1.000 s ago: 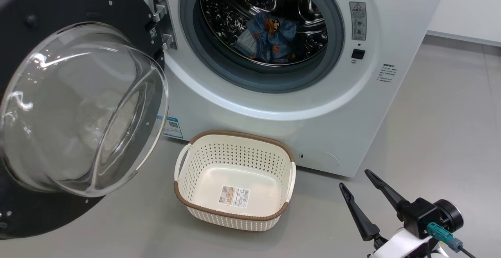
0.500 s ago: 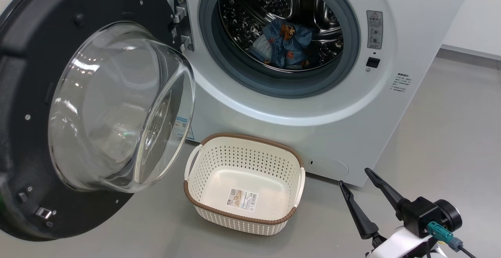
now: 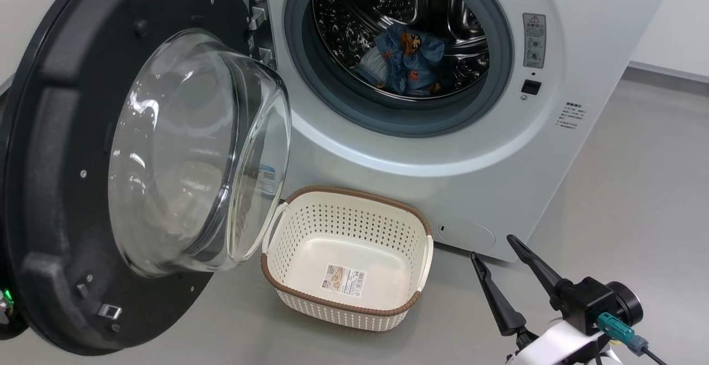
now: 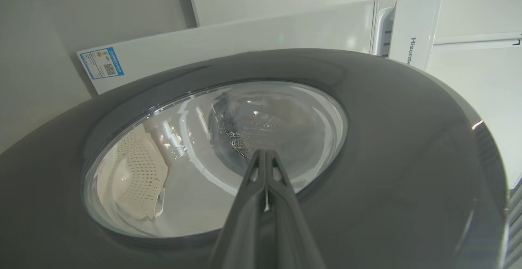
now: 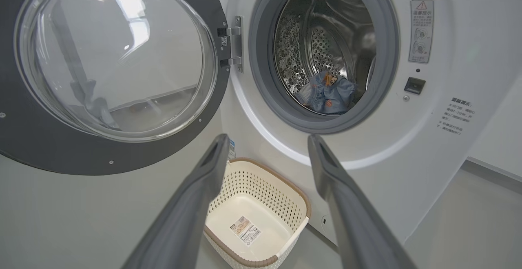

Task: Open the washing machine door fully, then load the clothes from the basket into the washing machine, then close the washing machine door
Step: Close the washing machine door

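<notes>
**Step in hand:** closing the door. Loading is judged complete, since the clothes lie in the drum and the basket holds none.

**Door** [image 3: 66,188]: round and black with a domed glass window. It stands wide open at the left of the head view, hung on its hinge [image 3: 259,21] at upper centre-left.

**Washer** [image 3: 443,154]: white front-loader at upper centre, with nothing across its opening.

**Clothes** [image 3: 407,63]: a blue printed bundle low in the drum [image 3: 354,16], at upper centre.

**Basket** [image 3: 354,192]: cream with a brown rim, on the floor [image 3: 609,188] at lower centre, just in front of the washer. Inside it is a paper label [image 3: 344,279]. Its left handle sits beside the door's glass dome in the frame.

**Left pincer** [image 4: 264,154]: fingers pressed together, holding nothing. In the left wrist view, bottom centre, the tips lie over the lower part of the window on the door's outer face. Whether they touch it cannot be told.

**Right pincer** [image 3: 492,246]: at lower right, fingers spread wide and empty. It is near the basket's right side and apart from the door.

**Next move, as judged:**
- Push steadily on the door's outer face, swinging it about the hinge toward the opening until it seats against the grey ring.
- Keep the push away from the hinge side for leverage.
- Watch the dome's clearance over the basket's near corner.
- Keep the right pincer out of the door's sweep.
</notes>
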